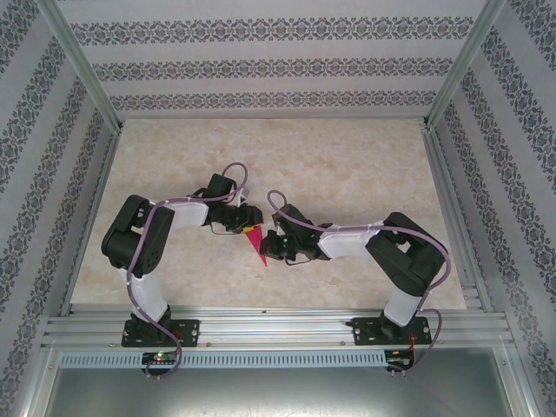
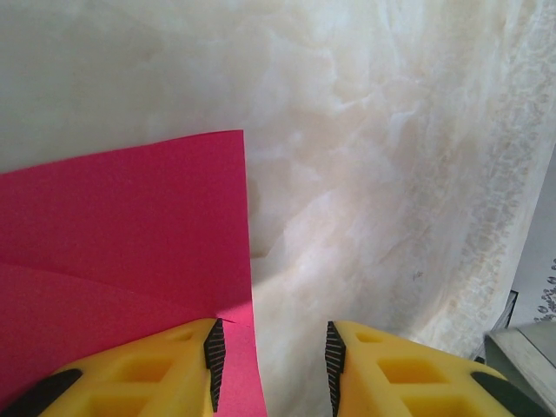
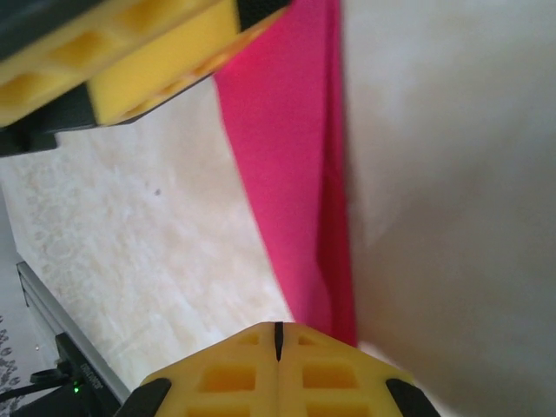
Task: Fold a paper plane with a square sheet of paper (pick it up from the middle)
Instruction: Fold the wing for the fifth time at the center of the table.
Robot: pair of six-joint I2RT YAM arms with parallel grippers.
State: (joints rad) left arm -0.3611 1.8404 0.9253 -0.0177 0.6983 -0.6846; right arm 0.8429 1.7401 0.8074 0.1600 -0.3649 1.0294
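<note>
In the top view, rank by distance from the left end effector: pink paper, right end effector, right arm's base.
1. pink paper, right beside the left end effector.
2. right end effector, across the paper, further right.
3. right arm's base, near edge, far right.

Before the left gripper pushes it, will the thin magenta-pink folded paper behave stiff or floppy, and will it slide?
The thin magenta-pink folded paper is probably floppy: one sheet-thin flap lies over another along a soft crease. It seems very light, so a push would likely slide it over the smooth marbled table instead of bending it neatly.
</note>
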